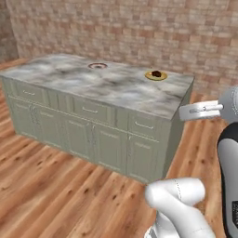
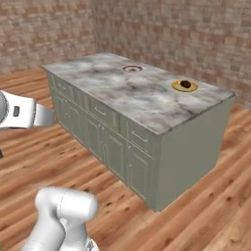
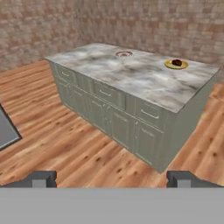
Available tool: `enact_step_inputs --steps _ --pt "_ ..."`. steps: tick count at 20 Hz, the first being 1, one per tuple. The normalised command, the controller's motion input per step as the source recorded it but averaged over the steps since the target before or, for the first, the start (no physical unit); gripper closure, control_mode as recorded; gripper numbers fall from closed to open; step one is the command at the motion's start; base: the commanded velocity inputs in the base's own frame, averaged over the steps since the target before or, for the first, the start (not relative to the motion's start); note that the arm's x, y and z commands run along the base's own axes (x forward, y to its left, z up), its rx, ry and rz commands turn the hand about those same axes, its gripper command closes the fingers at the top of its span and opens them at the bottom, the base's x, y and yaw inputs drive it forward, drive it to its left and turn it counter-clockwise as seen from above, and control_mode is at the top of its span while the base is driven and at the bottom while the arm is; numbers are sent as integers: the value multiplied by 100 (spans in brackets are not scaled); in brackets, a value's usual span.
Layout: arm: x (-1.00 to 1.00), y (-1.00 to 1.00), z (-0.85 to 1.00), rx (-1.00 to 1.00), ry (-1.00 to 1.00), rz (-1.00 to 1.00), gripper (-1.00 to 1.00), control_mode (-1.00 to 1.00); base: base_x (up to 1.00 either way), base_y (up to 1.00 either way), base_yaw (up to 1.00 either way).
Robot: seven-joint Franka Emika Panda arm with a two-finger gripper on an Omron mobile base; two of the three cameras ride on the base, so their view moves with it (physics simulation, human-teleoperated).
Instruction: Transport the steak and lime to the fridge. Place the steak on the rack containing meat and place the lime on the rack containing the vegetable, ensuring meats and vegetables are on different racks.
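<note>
The marble island (image 1: 111,86) stands on the wooden floor (image 1: 56,186). At its 1 o'clock corner the yellow-rimmed plate (image 3: 176,65) carries the steak (image 3: 176,62). The gripper (image 3: 112,178), well apart, has fingers (image 3: 41,178) spread wide, empty.

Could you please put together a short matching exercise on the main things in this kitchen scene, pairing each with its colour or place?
Things:
1. steak
2. red-rimmed plate
3. island counter
4. floor

Descriptions:
A. warm brown wooden planks
B. grey marbled top over pale green cabinets
C. on the yellow-rimmed plate near the counter's end
D. farther along the counter, toward the brick wall

Pairs: 1-C, 2-D, 3-B, 4-A
</note>
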Motion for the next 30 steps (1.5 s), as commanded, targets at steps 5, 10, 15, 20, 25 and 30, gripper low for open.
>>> enact_step_inputs --steps 5,10,15,20,25,30 --pt "0 0 0 0 0 0 -100 100 0 -100 -29" --pt "0 0 0 0 0 0 -100 100 58 -100 -19" --pt "0 0 0 0 0 0 -100 100 100 -100 0" --pt "0 0 0 0 0 0 -100 100 100 -100 0" --pt "0 0 0 0 0 0 -100 100 100 -100 0" --pt "0 0 0 0 0 0 -100 100 100 -100 0"
